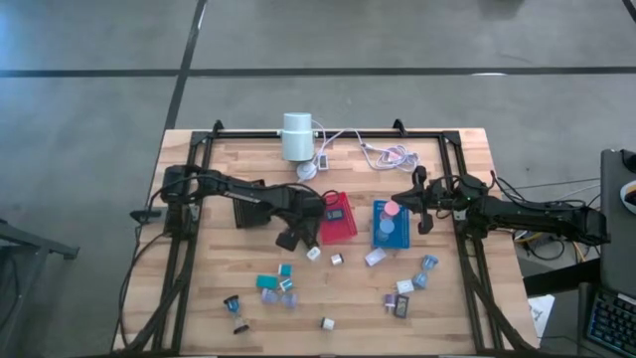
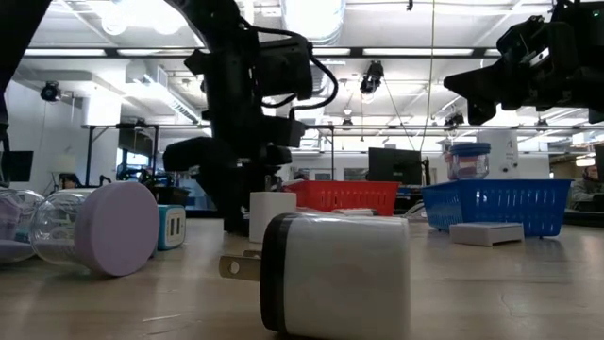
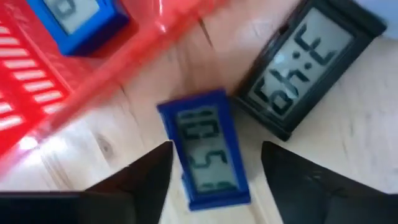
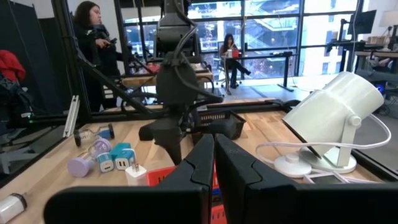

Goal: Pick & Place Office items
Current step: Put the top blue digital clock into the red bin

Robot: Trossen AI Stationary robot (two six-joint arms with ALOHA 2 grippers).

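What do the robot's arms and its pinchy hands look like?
Both arms are dark, nearly black, built from jointed sections with thin black cables running along them. The left gripper has two flat, dark, wedge-shaped fingers. The right gripper has two long black fingers with smooth, tapering tips.

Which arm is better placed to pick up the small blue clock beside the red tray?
Left: its tool already straddles the blue clock with fingers apart. The right tool is shut, farther off.

Red tray [image 3: 56, 81] cut off at 9 o'clock edge, blurred. Black clock [image 3: 305, 62] clipped at 1 o'clock. Gripper finger at 5 o'clock cut off.
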